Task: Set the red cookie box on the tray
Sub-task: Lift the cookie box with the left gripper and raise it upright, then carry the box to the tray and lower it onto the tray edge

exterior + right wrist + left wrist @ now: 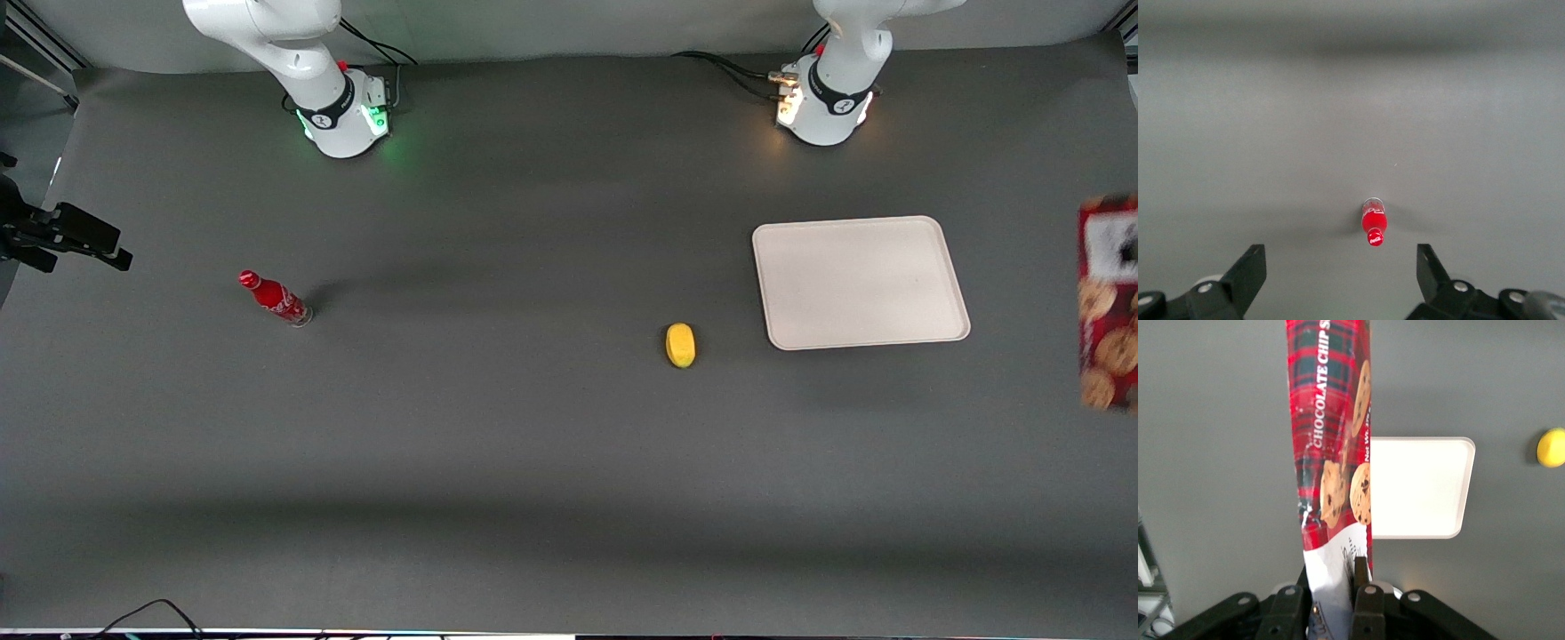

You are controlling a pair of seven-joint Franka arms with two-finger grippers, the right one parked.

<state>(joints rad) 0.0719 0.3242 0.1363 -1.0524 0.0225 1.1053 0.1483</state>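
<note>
the hand [1338, 603] is clamped on the white label end of the red cookie box [1331, 453], its fingers [1368, 613] pressed against the box's two long faces. the box hangs lifted clear of the worktop [498, 462], out at the working arm's end, seen cut off at the front view's edge [1109, 302]. the tray [859, 281] lies flat on the worktop below it and to one side, toward the parked arm, with nothing on it. a yellow fruit [680, 345] sits near the tray's corner, a little nearer the front camera. a small red bottle [274, 298] stands well apart toward the parked arm's end
</note>
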